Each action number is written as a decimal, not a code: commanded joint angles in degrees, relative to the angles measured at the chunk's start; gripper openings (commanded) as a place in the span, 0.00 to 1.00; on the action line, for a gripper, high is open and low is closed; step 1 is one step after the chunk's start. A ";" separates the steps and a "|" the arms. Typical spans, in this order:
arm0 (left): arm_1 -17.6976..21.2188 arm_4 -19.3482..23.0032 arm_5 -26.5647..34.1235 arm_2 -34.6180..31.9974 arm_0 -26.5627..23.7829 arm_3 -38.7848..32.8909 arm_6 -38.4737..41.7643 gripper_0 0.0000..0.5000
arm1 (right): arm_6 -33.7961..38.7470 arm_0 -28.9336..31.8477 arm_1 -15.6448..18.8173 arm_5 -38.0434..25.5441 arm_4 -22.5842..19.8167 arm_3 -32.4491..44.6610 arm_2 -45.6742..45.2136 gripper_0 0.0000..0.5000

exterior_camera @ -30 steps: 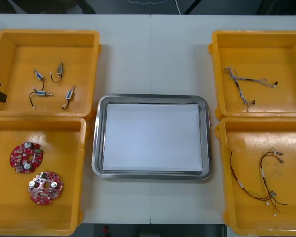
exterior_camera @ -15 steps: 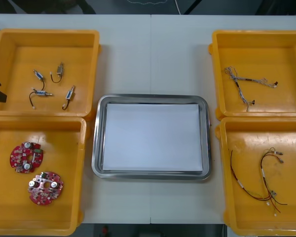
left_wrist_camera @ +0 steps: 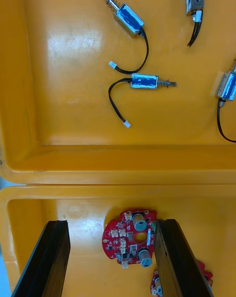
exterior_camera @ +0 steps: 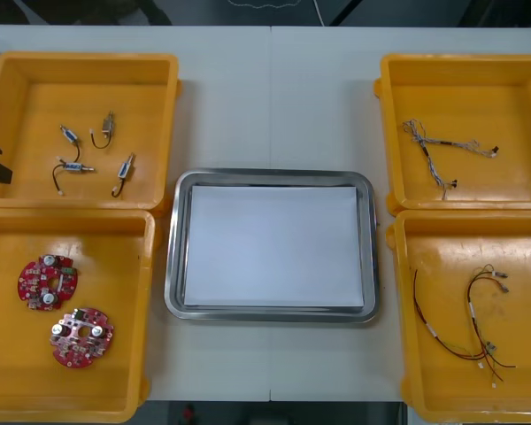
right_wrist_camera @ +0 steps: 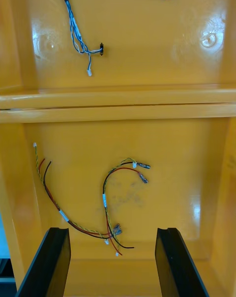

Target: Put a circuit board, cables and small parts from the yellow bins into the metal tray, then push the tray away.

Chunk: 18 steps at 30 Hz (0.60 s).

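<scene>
At the table's left side, the left gripper point(left_wrist_camera: 113, 262) hangs over the far left bin, its fingers point(left_wrist_camera: 51, 257) spread wide with one red circuit board point(left_wrist_camera: 129, 238) in the near left bin seen between them. A second board point(exterior_camera: 81, 336) lies close against it. Whether they touch is hard to tell from the wrist view, so a descent off centre could catch both or tip one onto the other. The small metal parts point(exterior_camera: 75, 166) in the far left bin point(exterior_camera: 80, 58) trail thin black leads that might snag together. In the middle, the metal tray point(exterior_camera: 270, 175) is white inside and holds nothing yet. On the right, the right gripper point(right_wrist_camera: 112, 265) hangs with fingers equally spread above the red and yellow cables point(right_wrist_camera: 105, 203) in the near right bin point(exterior_camera: 460, 218). These cross one another, so a pinch would likely lift the tangle whole.
</scene>
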<state>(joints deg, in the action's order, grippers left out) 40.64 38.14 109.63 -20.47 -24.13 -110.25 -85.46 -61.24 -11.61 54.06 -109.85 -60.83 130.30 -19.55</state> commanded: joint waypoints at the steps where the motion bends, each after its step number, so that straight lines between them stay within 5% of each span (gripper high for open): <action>1: -0.30 -0.26 0.37 -1.24 1.37 -1.46 0.03 1.00 | 0.95 0.36 2.54 -0.15 -0.35 1.18 0.21 1.00; 18: -0.30 -0.26 0.37 -1.24 1.37 -1.46 0.03 1.00 | 0.68 1.94 1.84 -0.15 1.50 3.29 -0.66 1.00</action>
<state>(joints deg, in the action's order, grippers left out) 40.64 38.14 109.63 -20.47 -24.13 -110.25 -85.46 -61.24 -11.53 54.06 -109.85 -60.57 130.56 -19.55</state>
